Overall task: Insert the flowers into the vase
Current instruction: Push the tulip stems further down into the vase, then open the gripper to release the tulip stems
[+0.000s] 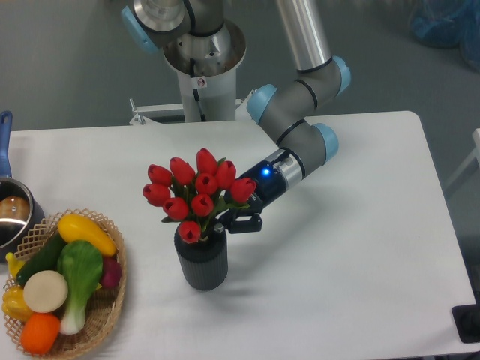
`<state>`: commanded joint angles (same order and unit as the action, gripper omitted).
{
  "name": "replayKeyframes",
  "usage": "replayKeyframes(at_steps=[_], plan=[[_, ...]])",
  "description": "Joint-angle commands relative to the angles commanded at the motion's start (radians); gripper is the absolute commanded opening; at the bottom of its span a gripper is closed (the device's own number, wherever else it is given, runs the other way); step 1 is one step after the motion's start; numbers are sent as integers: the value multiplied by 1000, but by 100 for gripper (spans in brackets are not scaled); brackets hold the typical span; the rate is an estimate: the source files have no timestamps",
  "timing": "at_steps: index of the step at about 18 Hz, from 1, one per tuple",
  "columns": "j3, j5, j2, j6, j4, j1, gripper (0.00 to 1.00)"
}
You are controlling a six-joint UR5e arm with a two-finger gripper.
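Observation:
The flowers [195,196], a bunch of red tulip buds with green leaves, stand over the mouth of the dark grey ribbed vase [202,262], with their stems going down into it. My gripper [229,220] reaches in from the right, just above the vase rim, and is shut on the stems below the buds. The buds and leaves hide most of the vase mouth. The vase stands upright near the middle of the white table [337,262].
A wicker basket [105,307] of toy vegetables sits at the front left. A metal pot [11,217] with a blue handle is at the left edge. The robot base [202,67] stands behind the table.

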<state>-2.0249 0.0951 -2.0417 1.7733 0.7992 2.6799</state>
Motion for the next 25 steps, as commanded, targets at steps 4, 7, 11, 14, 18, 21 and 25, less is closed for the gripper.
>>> replayKeyframes(at_steps=[4, 7, 11, 14, 18, 21, 25], plan=[[2, 0, -2, 0, 0, 0, 28], [2, -2, 2, 0, 0, 0, 32], [3, -2, 3, 0, 0, 0, 33], [3, -2, 3, 0, 0, 0, 35], [2, -3, 6, -3, 2, 2, 36], [2, -3, 11, -8, 3, 0, 38], [12, -83, 23, -12, 3, 0, 50]])
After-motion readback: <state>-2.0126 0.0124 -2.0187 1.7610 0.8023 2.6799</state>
